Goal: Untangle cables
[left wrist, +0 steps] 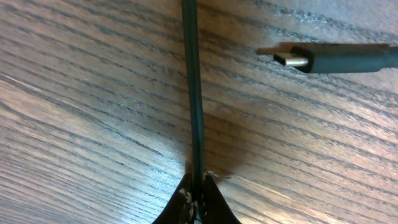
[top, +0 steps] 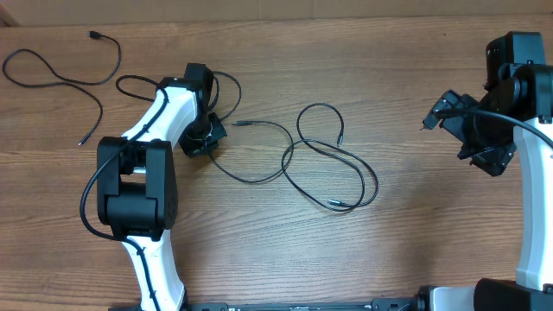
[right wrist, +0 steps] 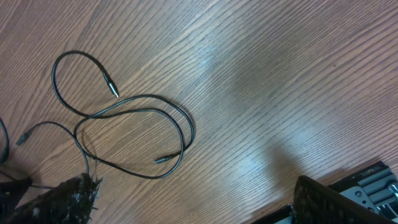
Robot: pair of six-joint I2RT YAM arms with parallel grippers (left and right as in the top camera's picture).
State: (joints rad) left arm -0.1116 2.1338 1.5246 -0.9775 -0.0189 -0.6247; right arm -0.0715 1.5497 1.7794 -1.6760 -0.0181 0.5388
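Observation:
Two thin black cables (top: 331, 157) lie crossed over each other in loose loops mid-table; they also show in the right wrist view (right wrist: 134, 113). A third cable (top: 62, 79) lies apart at the far left. My left gripper (top: 205, 140) is down on the table, shut on one cable (left wrist: 194, 93) that runs straight out from its fingertips (left wrist: 198, 190). A USB-C plug (left wrist: 298, 59) lies just beside that cable. My right gripper (top: 467, 131) is open and empty, held above the table at the right, well away from the cables; its fingers (right wrist: 199, 205) are spread wide.
The wooden table (top: 415, 233) carries only the cables. The left arm's black base joint (top: 136, 186) sits over the left front. The right arm's white link (top: 531, 216) runs along the right edge.

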